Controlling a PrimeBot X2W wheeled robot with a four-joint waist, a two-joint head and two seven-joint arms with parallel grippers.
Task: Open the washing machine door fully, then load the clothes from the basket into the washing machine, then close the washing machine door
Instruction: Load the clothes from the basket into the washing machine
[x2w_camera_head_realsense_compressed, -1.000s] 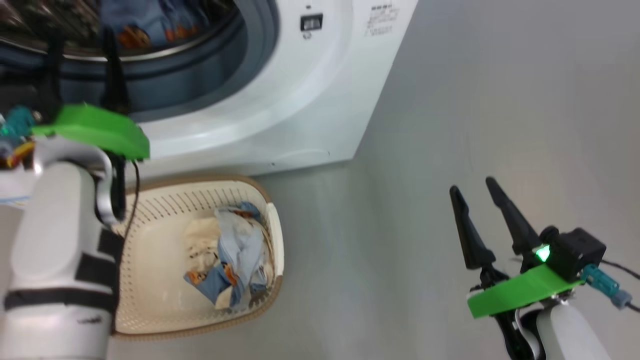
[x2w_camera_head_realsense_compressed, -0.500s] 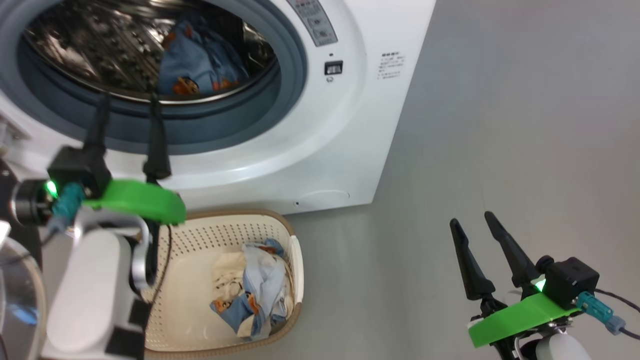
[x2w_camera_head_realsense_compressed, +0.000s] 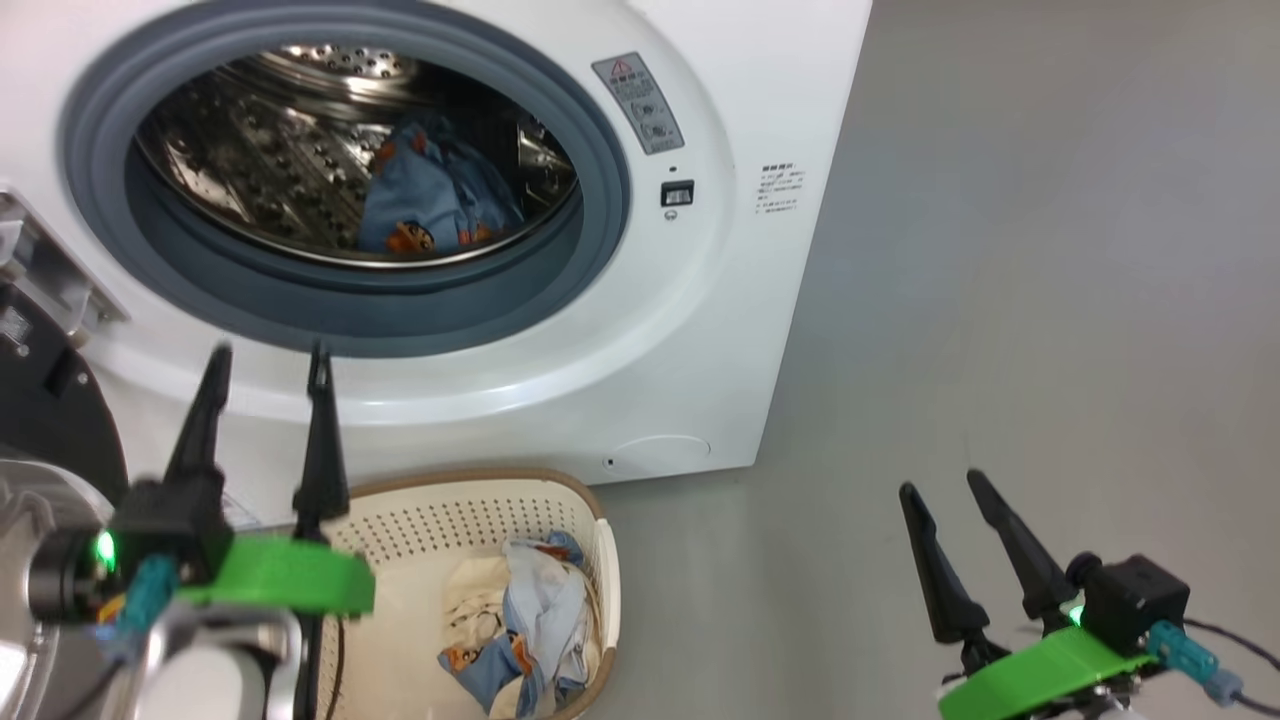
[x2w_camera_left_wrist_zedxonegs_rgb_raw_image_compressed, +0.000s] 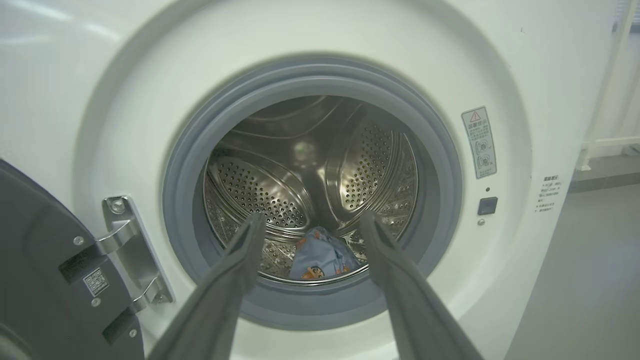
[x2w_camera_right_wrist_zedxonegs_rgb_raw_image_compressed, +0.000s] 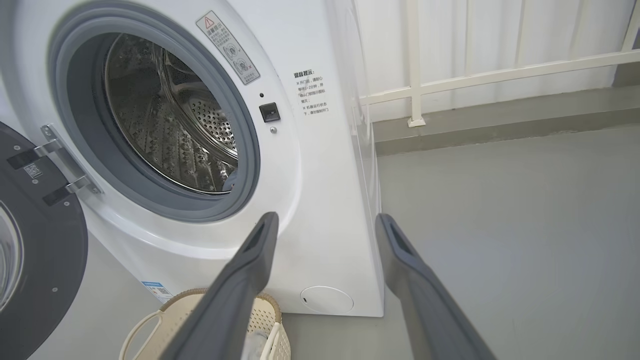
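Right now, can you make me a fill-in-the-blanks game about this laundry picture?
The round black-rimmed door of the big white washing machine is swung ____.
The soft garment inside the perforated steel drum is blue with ____ print.
The left gripper and right gripper both hold ____.
Missing words: open, orange, nothing.

floor (x2w_camera_head_realsense_compressed: 1050, 300): smooth grey, soft sheen | railing (x2w_camera_right_wrist_zedxonegs_rgb_raw_image_compressed: 480, 76): white | wall (x2w_camera_right_wrist_zedxonegs_rgb_raw_image_compressed: 525, 30): pale, behind railing | kerb (x2w_camera_right_wrist_zedxonegs_rgb_raw_image_compressed: 500, 127): grey
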